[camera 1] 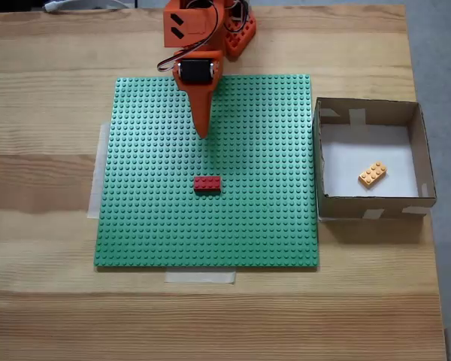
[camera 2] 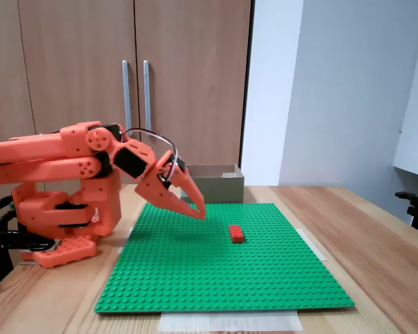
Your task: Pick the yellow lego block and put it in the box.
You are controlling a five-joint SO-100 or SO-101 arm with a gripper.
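pale tape strip [camera 1: 200,277] edges the green studded baseplate [camera 1: 150,226] on the wooden bench [camera 1: 45,316]. orange hand [camera 1: 204,132] hovers fingers together, empty; red brick [camera 1: 207,183] just below it; right, yellow lego block [camera 1: 372,174] lies inside the brown cardboard box [camera 1: 368,204].

Orange plastic arm [camera 2: 63,156], black servo blocks at joints, looping black cables, tapered pointed end effector [camera 2: 197,209].

lego block [camera 1: 372,174] in box [camera 1: 330,201]; box right of baseplate [camera 1: 150,226]; brick [camera 1: 207,183] on baseplate.
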